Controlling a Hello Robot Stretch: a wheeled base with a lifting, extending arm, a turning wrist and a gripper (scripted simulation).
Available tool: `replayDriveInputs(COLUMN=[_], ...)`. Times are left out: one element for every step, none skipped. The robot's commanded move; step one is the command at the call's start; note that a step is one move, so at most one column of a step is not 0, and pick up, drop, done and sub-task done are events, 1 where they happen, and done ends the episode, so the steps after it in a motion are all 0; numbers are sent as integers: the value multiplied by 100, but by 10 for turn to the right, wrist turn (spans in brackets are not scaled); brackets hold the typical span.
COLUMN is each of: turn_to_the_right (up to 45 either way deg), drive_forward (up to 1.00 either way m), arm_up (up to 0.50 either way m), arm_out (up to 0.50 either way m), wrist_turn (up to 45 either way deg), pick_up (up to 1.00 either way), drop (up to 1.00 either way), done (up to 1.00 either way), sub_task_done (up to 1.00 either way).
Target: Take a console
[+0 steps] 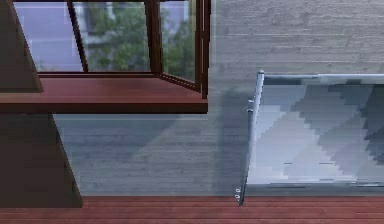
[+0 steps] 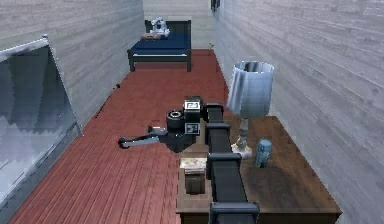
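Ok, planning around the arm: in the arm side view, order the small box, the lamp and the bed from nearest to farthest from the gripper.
1. Small box, at the left edge of the table, nearest the gripper.
2. Lamp, farther right on the table.
3. Bed, at the room's far end, top of the view.

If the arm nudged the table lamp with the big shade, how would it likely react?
The lamp carries a wide shade on a thin stem, so it is probably top-heavy and apt to tip rather than slide. The shade looks smooth and glossy, so likely stiff and slippery.
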Motion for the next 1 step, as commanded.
replayDriveInputs(turn_to_the_right=[0], drive_forward=[0], arm_up=[0], arm_out=[0], wrist_turn=[450], pick_up=[0], drop=[0], done=[0], sub_task_done=[0])
